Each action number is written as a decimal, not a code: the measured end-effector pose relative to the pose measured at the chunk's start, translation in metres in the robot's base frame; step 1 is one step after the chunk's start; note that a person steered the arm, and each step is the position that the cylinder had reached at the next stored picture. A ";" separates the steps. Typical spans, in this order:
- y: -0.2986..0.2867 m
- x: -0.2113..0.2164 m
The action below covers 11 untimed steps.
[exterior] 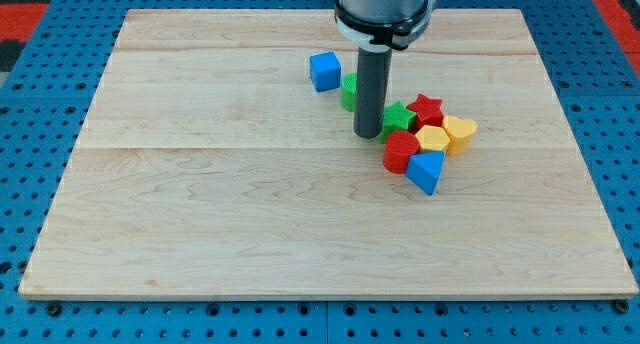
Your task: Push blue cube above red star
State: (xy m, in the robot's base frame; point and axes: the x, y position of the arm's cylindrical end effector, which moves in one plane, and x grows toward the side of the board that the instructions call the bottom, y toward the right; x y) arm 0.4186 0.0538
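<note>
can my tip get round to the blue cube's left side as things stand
Probably yes. My tip sits right of and below the blue cube, with a partly hidden green block beside the rod. Bare wooden board lies below and left of the cube, so a path round looks free.

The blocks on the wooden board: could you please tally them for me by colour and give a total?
Blue: 2, the blue cube and a blue wedge-shaped block
Green: 2, a green block partly hidden behind the rod, and a green star
Red: 2, the red star and a red round block
Yellow: 2, a yellow block and a yellow heart
Total: 8
</note>
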 end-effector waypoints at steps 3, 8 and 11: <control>-0.084 -0.100; 0.073 -0.091; 0.062 -0.125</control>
